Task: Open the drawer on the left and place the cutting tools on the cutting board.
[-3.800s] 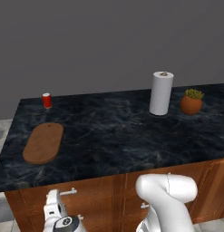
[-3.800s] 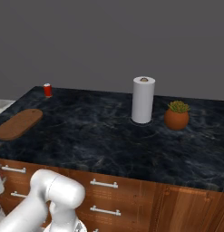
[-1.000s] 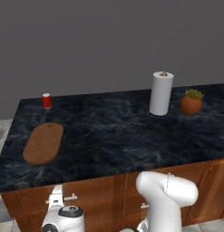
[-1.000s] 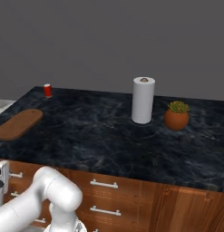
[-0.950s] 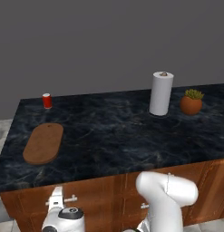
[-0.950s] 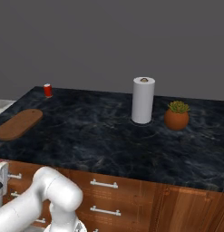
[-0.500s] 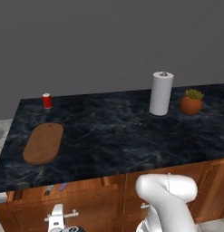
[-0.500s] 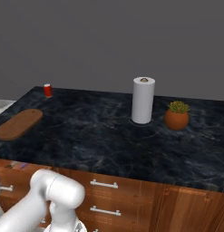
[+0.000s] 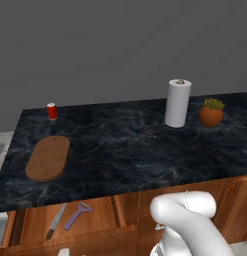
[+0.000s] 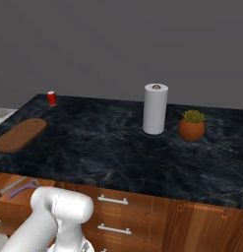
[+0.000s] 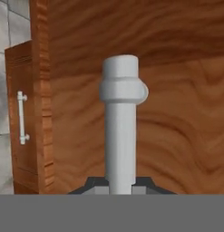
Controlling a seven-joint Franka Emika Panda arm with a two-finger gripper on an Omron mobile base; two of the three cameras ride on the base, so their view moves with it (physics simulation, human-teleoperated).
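Gripper [image 11: 119,186] | pinching drawer handle [image 11: 120,131] | drawer [image 9: 95,217] open | knife [image 9: 56,221], peeler [image 9: 77,215] inside

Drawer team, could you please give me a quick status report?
Gripper shut on drawer handle. Drawer open; knife and peeler inside. Cutting board bare, nothing blocking.

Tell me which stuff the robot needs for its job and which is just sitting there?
Needed:
drawer, open
knife, inside it
peeler, inside it
cutting board, on the counter
drawer handle, in the fingers' grip

Just sitting there:
red can
paper towel roll
potted plant
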